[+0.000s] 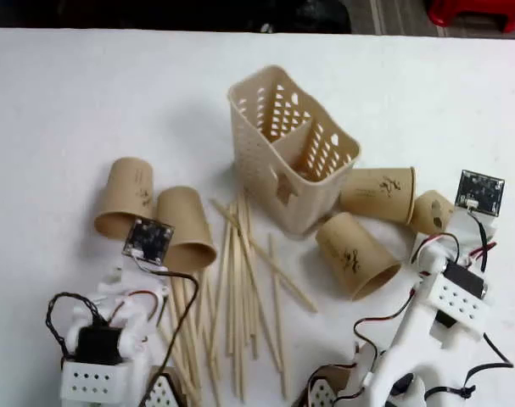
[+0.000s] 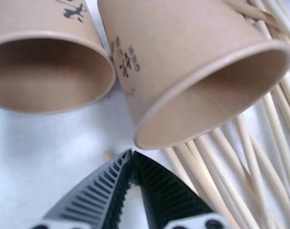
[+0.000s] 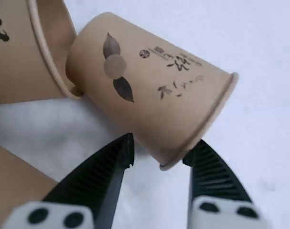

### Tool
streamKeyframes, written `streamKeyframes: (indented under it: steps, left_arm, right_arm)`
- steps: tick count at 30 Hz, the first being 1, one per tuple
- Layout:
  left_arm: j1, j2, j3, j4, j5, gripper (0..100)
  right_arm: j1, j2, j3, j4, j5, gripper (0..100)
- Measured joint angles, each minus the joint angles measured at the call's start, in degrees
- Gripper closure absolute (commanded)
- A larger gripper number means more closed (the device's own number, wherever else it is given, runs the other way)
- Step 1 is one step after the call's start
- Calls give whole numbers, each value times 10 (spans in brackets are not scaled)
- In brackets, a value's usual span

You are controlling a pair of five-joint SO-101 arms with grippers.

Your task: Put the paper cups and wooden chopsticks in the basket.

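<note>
Fingers of the right gripper (image 3: pixel 161 148) spread either side of the rim of a toppled paper cup (image 3: pixel 149 86) toward the table's (image 1: pixel 70 102) right side. The left gripper (image 2: pixel 134 160), pinched closed and empty, faces two cups (image 2: pixel 183 62) beside scattered chopsticks (image 2: pixel 259 157). The basket (image 1: pixel 265 170) stands mid-table.

1. Basket (image 1: pixel 293 144): cream plastic with perforated walls and a divider splitting it into two compartments. Stands mouth-up, mid-counter (image 1: pixel 87 102).
2. Chopsticks (image 1: pixel 240 284): pale wood, a loose flat heap in front of the basket. Most run lengthwise; a few lie crossed on the diagonal.
3. Left of the heap: outer cup (image 1: pixel 125 197) and inner cup (image 1: pixel 187 227), tan paper, on their sides, touching. Inner cup's rim overlaps the sticks.
4. Right of the basket, all on their sides: near cup (image 1: pixel 356 253) just beside the basket; middle cup (image 1: pixel 380 193) with its mouth facing away from it; end cup (image 1: pixel 431 212), leaf-printed, base against that mouth.
</note>
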Motion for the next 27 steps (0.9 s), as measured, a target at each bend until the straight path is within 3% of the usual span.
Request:
streamKeyframes:
  steps: [6, 13, 27]
  left_arm:
    - [0, 0, 0, 0, 0, 976]
    - [0, 0, 0, 0, 0, 976]
    - [0, 0, 0, 0, 0, 976]
  right_arm:
    - [-4, 0, 0, -18, 5, 978]
    - [4, 0, -25, -5, 69, 978]
    - [19, 0, -261, 196, 153, 978]
